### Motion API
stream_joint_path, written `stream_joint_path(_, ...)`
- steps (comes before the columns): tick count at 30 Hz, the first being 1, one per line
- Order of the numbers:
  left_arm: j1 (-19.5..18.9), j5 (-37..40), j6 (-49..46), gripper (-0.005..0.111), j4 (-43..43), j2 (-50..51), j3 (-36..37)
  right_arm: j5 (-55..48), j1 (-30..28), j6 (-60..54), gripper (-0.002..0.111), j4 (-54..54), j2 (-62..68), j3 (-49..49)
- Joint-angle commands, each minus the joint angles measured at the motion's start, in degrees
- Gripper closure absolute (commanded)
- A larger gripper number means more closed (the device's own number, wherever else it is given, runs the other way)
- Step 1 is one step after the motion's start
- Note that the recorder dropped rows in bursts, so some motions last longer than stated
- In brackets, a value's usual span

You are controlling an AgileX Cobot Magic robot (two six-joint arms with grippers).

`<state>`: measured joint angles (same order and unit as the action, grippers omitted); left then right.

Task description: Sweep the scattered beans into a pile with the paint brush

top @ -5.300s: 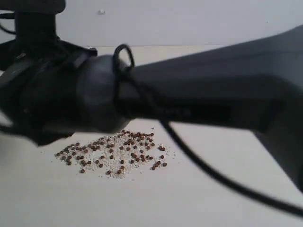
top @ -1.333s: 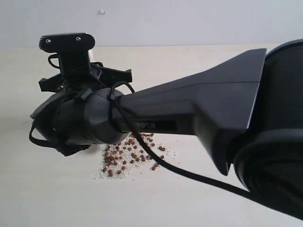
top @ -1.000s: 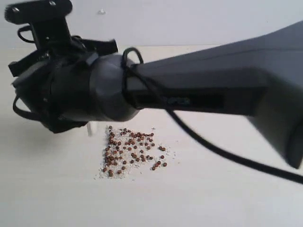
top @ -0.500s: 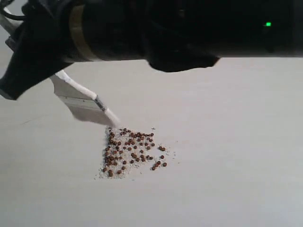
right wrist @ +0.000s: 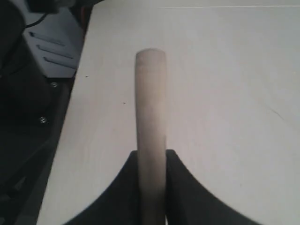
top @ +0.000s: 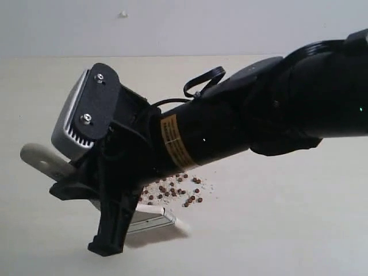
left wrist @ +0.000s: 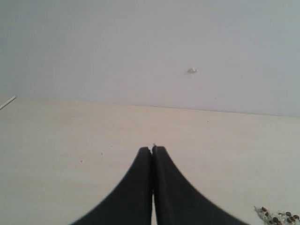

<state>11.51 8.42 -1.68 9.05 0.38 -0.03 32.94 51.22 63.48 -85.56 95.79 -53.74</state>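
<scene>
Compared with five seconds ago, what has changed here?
The beans, first spread wide, were swept in from the left into a narrower patch. The paint brush, held by the right gripper, went from their far-left corner to their near side. Right-hand beans stayed put.

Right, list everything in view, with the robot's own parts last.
beans: many, dark reddish-brown, on the table, partly hidden behind the right arm
whitish crumbs: fine scatter, off-white, among the beans
paint brush: one, pale wooden handle, silver ferrule, off-white bristles; bristle end near the beans
table: one, pale beige, under everything
wall: one, grey-white, behind the table
wall speck: one, whitish, high on the wall
right arm: one, black, reaching across the exterior view
right gripper: one, black, shut on the paint brush handle
left gripper: one, black, shut, empty
</scene>
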Motion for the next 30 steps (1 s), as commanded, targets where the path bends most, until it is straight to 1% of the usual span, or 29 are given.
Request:
stream_joint_path(1,-0.17,-1.05,0.43,0.107,0.27,-0.38,0.03,2.39,-0.33,-4.57,0.108,6.87,-1.06,0.80)
stream_joint_path(3,-0.17,-1.05,0.43,0.107,0.27,-0.38,0.03,2.92,-0.33,-5.49,0.108,8.80,-0.82,0.97)
stream_joint_path(6,-0.17,-1.05,0.43,0.107,0.27,-0.38,0.03,5.81,-0.33,-13.90,0.108,17.17,-0.15,3.07)
stream_joint_path(9,-0.17,-1.05,0.43,0.107,0.27,-0.38,0.03,12.55,-0.33,-28.01,0.108,37.03,2.00,6.90)
stream_joint_path(10,-0.17,-1.05,0.43,0.107,0.27,-0.38,0.03,16.39,-0.33,-33.22,0.108,43.58,3.12,8.52)
stream_joint_path(11,-0.17,-1.05,0.43,0.107,0.27,-0.38,0.03,18.31,-0.33,-35.92,0.108,49.34,4.28,9.44)
stream_joint_path(13,-0.17,-1.05,0.43,0.107,0.27,-0.38,0.03,19.96,-0.33,-40.78,0.108,57.69,6.42,10.92)
stream_joint_path(15,-0.17,-1.05,0.43,0.107,0.27,-0.38,0.03,19.84,-0.33,-43.65,0.108,61.43,7.82,11.64)
stream_joint_path(19,-0.17,-1.05,0.43,0.107,0.27,-0.38,0.03,19.19,-0.33,-44.07,0.108,62.49,9.15,12.27)
stream_joint_path(21,-0.07,-1.05,0.43,0.107,0.27,-0.38,0.03,17.83,-0.75,-45.02,0.108,61.37,9.15,12.27)
stream_joint_path(24,-0.07,-1.05,0.43,0.107,0.27,-0.38,0.03,17.33,-2.42,-44.27,0.108,55.97,9.15,12.27)
stream_joint_path(30,-0.07,-1.05,0.43,0.107,0.27,-0.38,0.03,20.55,-6.84,-35.12,0.108,41.80,9.15,12.16)
